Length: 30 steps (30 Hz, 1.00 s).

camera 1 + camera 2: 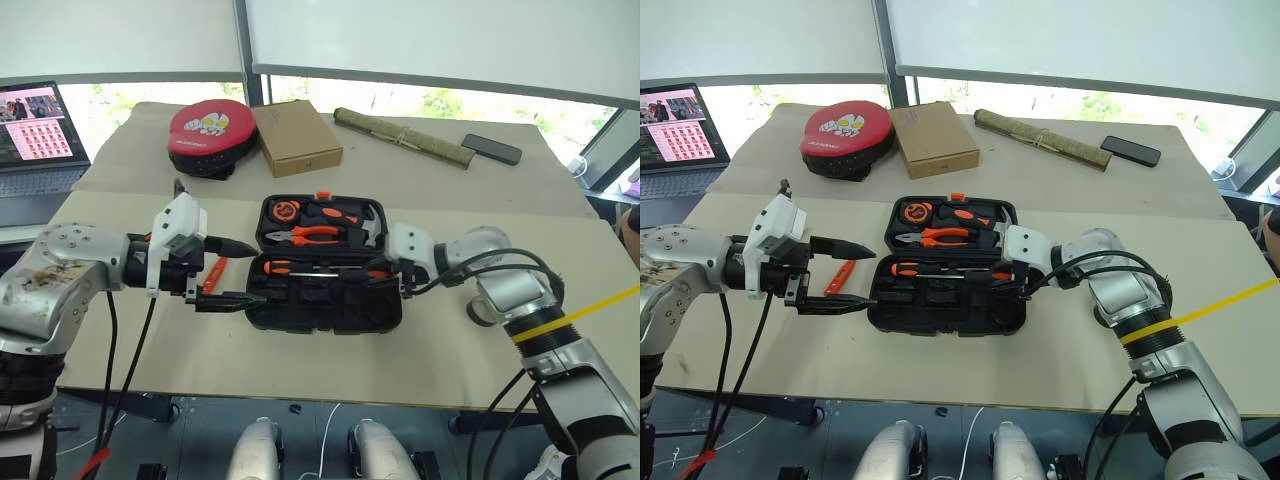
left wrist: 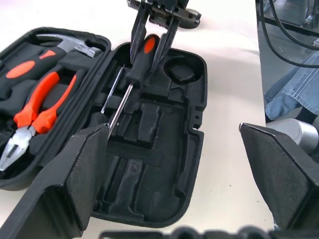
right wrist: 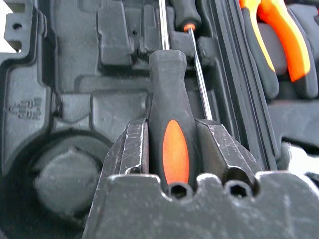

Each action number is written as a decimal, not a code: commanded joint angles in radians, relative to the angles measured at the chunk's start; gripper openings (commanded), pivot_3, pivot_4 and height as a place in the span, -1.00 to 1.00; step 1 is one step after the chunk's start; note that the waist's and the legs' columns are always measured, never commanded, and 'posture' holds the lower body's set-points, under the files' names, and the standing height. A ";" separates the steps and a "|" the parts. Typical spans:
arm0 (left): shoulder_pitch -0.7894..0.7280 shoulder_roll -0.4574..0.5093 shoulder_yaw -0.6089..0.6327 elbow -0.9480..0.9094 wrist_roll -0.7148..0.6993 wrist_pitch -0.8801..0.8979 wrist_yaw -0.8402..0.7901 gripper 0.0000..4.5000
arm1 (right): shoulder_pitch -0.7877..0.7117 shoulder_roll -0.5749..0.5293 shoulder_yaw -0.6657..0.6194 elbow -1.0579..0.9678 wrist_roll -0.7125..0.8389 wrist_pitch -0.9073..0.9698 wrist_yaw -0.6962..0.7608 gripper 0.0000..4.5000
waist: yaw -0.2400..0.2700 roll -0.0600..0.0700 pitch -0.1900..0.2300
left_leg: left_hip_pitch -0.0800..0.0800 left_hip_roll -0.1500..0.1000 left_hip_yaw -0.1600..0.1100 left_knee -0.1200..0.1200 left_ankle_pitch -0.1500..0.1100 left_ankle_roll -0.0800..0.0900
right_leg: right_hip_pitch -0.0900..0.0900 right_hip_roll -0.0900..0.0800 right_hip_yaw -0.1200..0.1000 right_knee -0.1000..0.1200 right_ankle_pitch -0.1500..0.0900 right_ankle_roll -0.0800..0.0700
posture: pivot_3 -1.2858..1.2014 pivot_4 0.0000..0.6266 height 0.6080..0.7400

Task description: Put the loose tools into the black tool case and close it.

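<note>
One counter [image 1: 420, 360] covered in beige carries everything seen. On its middle the black tool case [image 1: 325, 300] lies opened flat, with pliers [image 1: 305, 235], a hammer and other orange-and-black tools seated in the far half. Behind it a brown cardboard box [image 1: 298, 137], a red-and-black round pad [image 1: 210, 135], an olive rolled bundle [image 1: 405, 137] and a dark phone [image 1: 491, 149] are set along the far edge, and a laptop [image 1: 38, 140] is placed off to the robot's left. The right gripper [image 3: 172, 144] is held over the near half of the case, its fingers [image 3: 132, 149] clenched on the handle of a black-and-orange screwdriver [image 3: 172, 129], whose thin shaft is laid along the moulded slots. The left gripper [image 1: 232, 272] is held just beside the case's left end, fingers released and grasping nothing. An orange tool [image 1: 212, 274] is seen lying on the counter between those fingers.
</note>
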 commanded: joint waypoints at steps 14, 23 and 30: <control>-0.038 -0.005 -0.016 0.012 0.014 -0.044 -0.005 1.00 | -0.022 0.056 -0.095 -0.140 0.089 0.179 -0.035 0.89 | 0.000 0.000 0.000 | 0.000 0.000 0.000 0.000 0.000 0.000 | 0.000 0.000 0.000 0.000 0.000 0.000 | 0.03 -0.52 1.00; -0.048 -0.008 -0.035 0.036 0.033 -0.066 -0.018 1.00 | -0.023 0.124 -0.074 -0.071 0.058 0.190 -0.098 -0.41 | 0.000 0.000 0.000 | 0.000 0.000 0.000 0.000 0.000 0.000 | 0.000 0.000 0.000 0.000 0.000 0.000 | 0.03 -0.52 1.00; -0.049 -0.007 -0.041 0.049 0.043 -0.082 -0.028 1.00 | -0.019 0.156 -0.021 -0.027 0.002 0.170 -0.131 -0.99 | 0.000 0.000 0.000 | 0.000 0.000 0.000 0.000 0.000 0.000 | 0.000 0.000 0.000 0.000 0.000 0.000 | 0.03 -0.52 1.00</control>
